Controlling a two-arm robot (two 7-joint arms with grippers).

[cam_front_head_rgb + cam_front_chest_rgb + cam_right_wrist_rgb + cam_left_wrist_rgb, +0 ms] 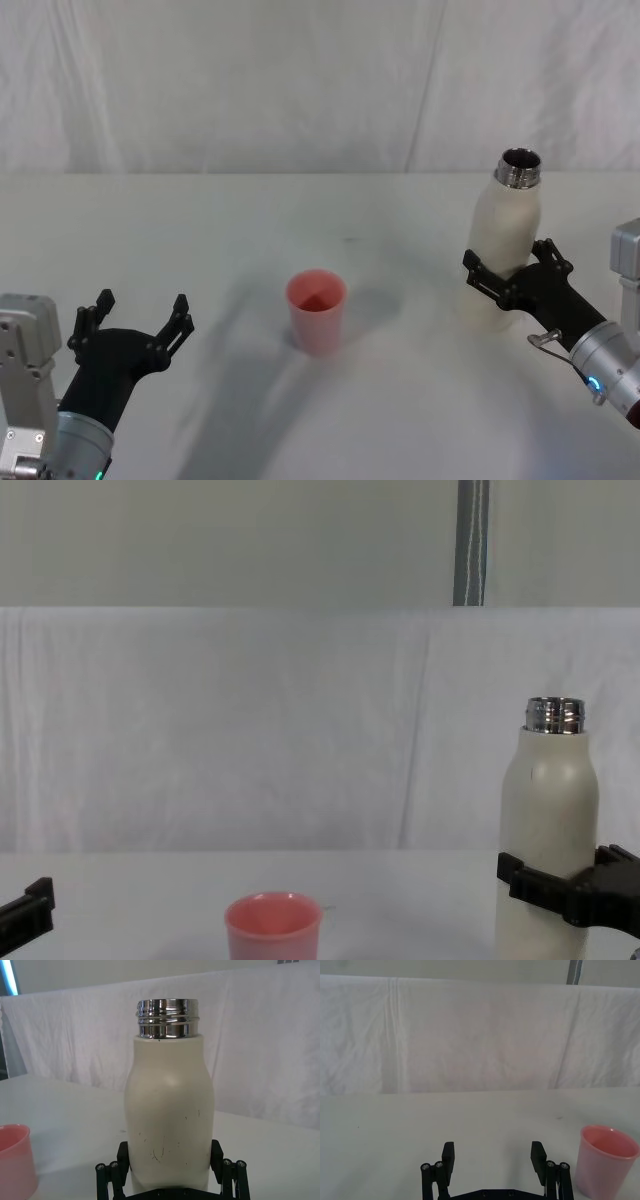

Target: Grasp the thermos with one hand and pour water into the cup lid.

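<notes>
A white tabletop [200,230] carries everything, with a creased white cloth backdrop [250,80] hung behind its far edge. On the right side stands the thermos [505,245], a tall cream-white bottle, upright, its shiny threaded steel neck [167,1018] uncapped and open at the top. The right gripper [515,275] has a black finger on either side of the thermos's lower body; in the right wrist view both fingers [123,1152] are spread wide beside the bottle's sides, so it is open around the thermos, whose base sits on or just at the tabletop. The left gripper [140,322] hovers low over the near left part of the tabletop with its fingers [448,1156] spread wide and nothing between them. The cup lid [317,310], a small pink plastic cup, stands upright near the middle of the tabletop, between the two grippers, well apart from the thermos and nearer the left gripper's side. Its mouth faces up.
</notes>
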